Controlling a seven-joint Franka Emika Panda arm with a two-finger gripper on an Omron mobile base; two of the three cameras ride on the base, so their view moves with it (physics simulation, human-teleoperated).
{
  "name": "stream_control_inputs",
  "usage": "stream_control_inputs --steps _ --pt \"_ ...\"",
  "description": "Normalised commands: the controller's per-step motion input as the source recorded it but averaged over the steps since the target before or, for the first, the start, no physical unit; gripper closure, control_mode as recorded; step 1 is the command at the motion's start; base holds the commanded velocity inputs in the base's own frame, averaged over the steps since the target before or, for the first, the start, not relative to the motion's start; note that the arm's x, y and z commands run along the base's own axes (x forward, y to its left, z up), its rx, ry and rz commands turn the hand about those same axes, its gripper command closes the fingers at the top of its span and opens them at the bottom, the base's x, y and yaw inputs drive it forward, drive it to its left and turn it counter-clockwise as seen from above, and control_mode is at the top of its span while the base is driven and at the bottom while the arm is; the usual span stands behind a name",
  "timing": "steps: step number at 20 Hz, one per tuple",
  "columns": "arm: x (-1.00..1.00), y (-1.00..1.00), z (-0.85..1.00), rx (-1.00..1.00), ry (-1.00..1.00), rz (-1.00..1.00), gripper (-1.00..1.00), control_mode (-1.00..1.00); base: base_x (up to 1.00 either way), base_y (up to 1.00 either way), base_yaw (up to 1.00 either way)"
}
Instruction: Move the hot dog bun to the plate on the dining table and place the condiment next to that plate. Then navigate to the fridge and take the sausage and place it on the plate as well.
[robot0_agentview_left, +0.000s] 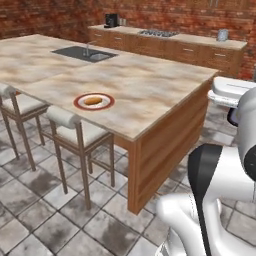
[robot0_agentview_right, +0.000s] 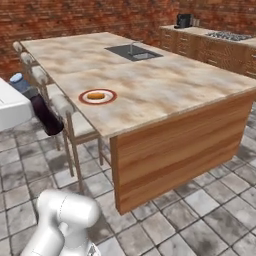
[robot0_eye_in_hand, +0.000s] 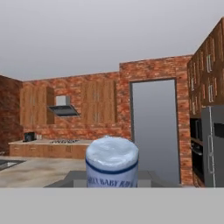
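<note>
Gripper (robot0_agentview_right: 27, 95) is clamped shut on the dark brown condiment bottle with the pale blue-white cap (robot0_agentview_right: 45, 116), which hangs tilted. It looks rigid, light and slick, so I'd hold the wide body, not the neck. The small golden-orange bun (robot0_agentview_left: 92, 100) sits on the red-rimmed white plate (robot0_agentview_left: 80, 102), well away from the gripper on the beige marble dining table (robot0_agentview_left: 150, 85).

A sink (robot0_agentview_left: 84, 53) is sunk into the marble top at about 11 o'clock. Two stools (robot0_agentview_left: 79, 134) stand at 9 o'clock. A cooktop (robot0_agentview_left: 158, 33) and coffee machine (robot0_agentview_left: 111, 20) sit on the counter (robot0_agentview_left: 200, 41) at 12.
</note>
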Motion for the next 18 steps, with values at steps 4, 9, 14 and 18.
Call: stream_control_inputs --steps 4,9,14,18 --pt "0.00 0.00 0.00 0.00 0.00 0.00 1.00 1.00 0.02 0.62 -0.32" --pt "0.00 0.00 0.00 0.00 0.00 0.00 1.00 1.00 0.32 0.87 -0.26" --pt "0.00 0.00 0.00 0.00 0.00 0.00 1.00 1.00 0.74 0.81 -0.26" --pt "0.00 0.00 0.00 0.00 0.00 0.00 1.00 1.00 0.71 0.76 -0.24"
